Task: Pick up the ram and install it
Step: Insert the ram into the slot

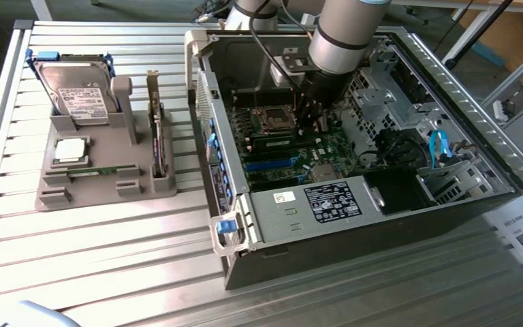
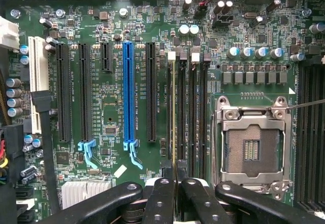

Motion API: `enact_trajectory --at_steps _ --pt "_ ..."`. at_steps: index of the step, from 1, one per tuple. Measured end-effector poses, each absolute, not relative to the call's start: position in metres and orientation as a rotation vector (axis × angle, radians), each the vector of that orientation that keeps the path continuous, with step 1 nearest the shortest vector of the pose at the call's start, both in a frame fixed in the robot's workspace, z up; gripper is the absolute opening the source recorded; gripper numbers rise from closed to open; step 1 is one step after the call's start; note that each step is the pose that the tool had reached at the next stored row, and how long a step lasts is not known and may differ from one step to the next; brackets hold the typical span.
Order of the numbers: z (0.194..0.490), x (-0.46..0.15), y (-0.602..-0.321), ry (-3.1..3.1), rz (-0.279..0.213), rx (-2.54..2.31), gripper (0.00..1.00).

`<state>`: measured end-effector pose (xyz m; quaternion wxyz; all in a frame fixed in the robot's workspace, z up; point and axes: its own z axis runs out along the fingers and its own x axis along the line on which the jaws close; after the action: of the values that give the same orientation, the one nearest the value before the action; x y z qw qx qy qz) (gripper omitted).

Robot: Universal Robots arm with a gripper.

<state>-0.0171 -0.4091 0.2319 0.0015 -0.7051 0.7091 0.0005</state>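
Ram (image 2: pixel 174 112), thin green circuit-board stick: seen edge-on in the wrist view as a narrow greenish-yellow line. It lies along the black memory slot (image 2: pixel 183 112) nearest the black expansion slots.

Black pincer (image 2: pixel 175 176): fingers (image 2: pixel 161 193) clenched on the ram's end. In the exterior view it (image 1: pixel 314 126) is down inside the open grey metal computer case (image 1: pixel 353 252).

Progress, as judged: pick-up done, ram brought to its slot. Whether it is pressed fully home, cannot tell.

Case holds the green motherboard (image 2: pixel 109 107), the empty silver-framed processor socket (image 2: pixel 251 148) just beside the memory slots, and a labelled grey power supply box (image 1: pixel 334 201).

Grey plastic tray (image 1: pixel 98 197), well apart at the exterior view's left, holds:
- an upright silver hard drive (image 1: pixel 78 92)
- a square silver processor chip (image 1: pixel 71 151)
- a dark expansion card (image 1: pixel 159 136) standing on edge
- a thin green strip (image 1: pixel 93 172), identity unclear
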Motion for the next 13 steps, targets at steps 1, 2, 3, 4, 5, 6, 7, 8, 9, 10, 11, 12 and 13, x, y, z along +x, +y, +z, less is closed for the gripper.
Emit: enact_trajectory --at_steps 1,2,3,4,5,6,7,8,9,10,11,12,13 --pt "0.2315 -0.0171 -0.4091 2.226 0.002 -2.213 0.12" --pt "0.2314 -0.0171 -0.4091 2.226 0.002 -2.213 0.12" --pt "0.2313 -0.0171 -0.4091 2.226 0.002 -2.213 0.12" --pt "0.2314 -0.0171 -0.4091 2.226 0.002 -2.213 0.12" --pt "0.2313 -0.0171 -0.4091 2.226 0.002 -2.213 0.12" --pt "0.2313 -0.0171 -0.4091 2.226 0.002 -2.213 0.12" --pt "0.2313 -0.0171 -0.4091 2.226 0.002 -2.213 0.12" --pt "0.2313 -0.0171 -0.4091 2.226 0.002 -2.213 0.12" --pt "0.2312 -0.0171 -0.4091 2.226 0.002 -2.213 0.12" --pt "0.2310 -0.0171 -0.4090 2.225 0.002 -2.213 0.12" --pt "0.2309 -0.0171 -0.4090 2.226 0.002 -2.213 0.12" --pt "0.2309 -0.0171 -0.4090 2.225 0.002 -2.213 0.12" --pt "0.2309 -0.0171 -0.4090 2.226 0.002 -2.213 0.12"
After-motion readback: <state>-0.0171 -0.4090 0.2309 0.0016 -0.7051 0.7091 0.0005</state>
